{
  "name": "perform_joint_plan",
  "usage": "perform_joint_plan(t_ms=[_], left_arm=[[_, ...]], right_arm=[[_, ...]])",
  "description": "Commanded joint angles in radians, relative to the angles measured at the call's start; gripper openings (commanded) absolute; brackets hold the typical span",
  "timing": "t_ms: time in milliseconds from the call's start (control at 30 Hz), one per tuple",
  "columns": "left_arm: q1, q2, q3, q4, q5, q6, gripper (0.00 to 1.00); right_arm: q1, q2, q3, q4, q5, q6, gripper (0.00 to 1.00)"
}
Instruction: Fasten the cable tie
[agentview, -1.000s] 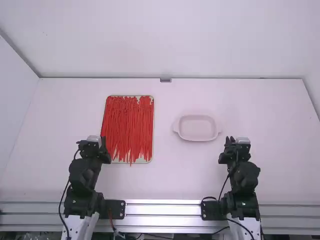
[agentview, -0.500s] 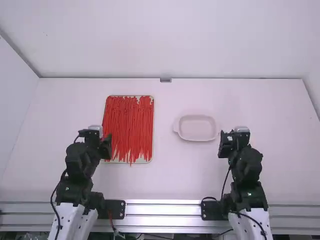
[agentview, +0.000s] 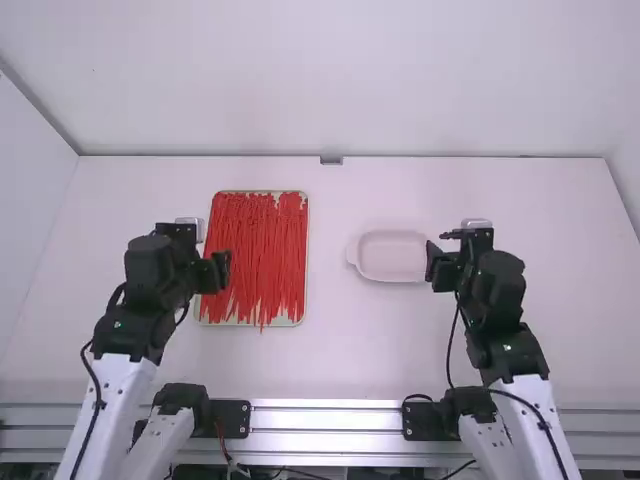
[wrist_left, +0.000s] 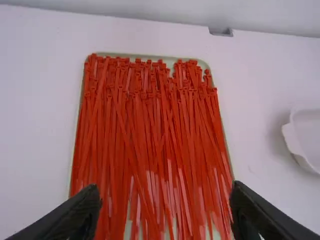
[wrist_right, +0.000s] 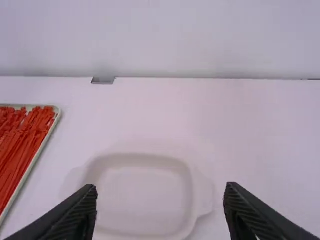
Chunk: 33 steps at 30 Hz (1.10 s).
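Note:
A pile of red cable ties (agentview: 256, 255) (wrist_left: 150, 150) lies lengthwise on a flat pale tray (agentview: 304, 215) left of the table's middle. My left gripper (agentview: 215, 272) (wrist_left: 161, 212) hangs open above the tray's near left part, its fingers spread narrower than the pile, holding nothing. To the right stands a white two-handled dish (agentview: 394, 255) (wrist_right: 142, 192), which holds nothing. My right gripper (agentview: 437, 266) (wrist_right: 159, 212) hovers open at the dish's right handle, also holding nothing.
A small grey bracket (agentview: 331, 159) sits at the table's far edge against the back wall. White side walls close the table at left and right. Bare tabletop lies in front of the tray and dish and at the far right.
Both arms have risen from a folded pose near their bases and reached forward, the left gripper over the tray's near end, the right one to the dish's right side.

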Motion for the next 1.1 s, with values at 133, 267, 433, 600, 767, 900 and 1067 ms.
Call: perform_joint_plan(t_ms=[133, 267, 433, 600, 767, 900, 1067], left_arm=[[-0.007, 0.133, 0.149, -0.074, 0.046, -0.016, 0.81], [-0.008, 0.21, 0.211, -0.116, 0.058, -0.022, 0.87], [-0.008, 0.298, 0.279, -0.161, 0.073, -0.033, 0.93], [-0.008, 0.343, 0.319, -0.187, 0.082, -0.038, 0.96], [-0.008, 0.372, 0.346, -0.2, 0.088, -0.042, 0.99], [-0.008, 0.377, 0.351, -0.194, 0.089, -0.043, 0.99], [-0.008, 0.377, 0.351, -0.182, 0.089, -0.043, 0.99]], right_arm=[[0.022, 0.114, 0.133, -0.041, 0.004, -0.011, 0.81], [0.032, 0.171, 0.182, -0.071, 0.033, -0.01, 0.87], [0.043, 0.232, 0.235, -0.096, 0.042, -0.008, 0.92], [0.049, 0.267, 0.266, -0.107, 0.042, -0.007, 0.96], [0.053, 0.289, 0.285, -0.114, 0.046, -0.007, 0.98], [0.053, 0.291, 0.287, -0.112, 0.047, -0.007, 0.98], [0.053, 0.291, 0.287, -0.107, 0.047, -0.007, 0.98]])
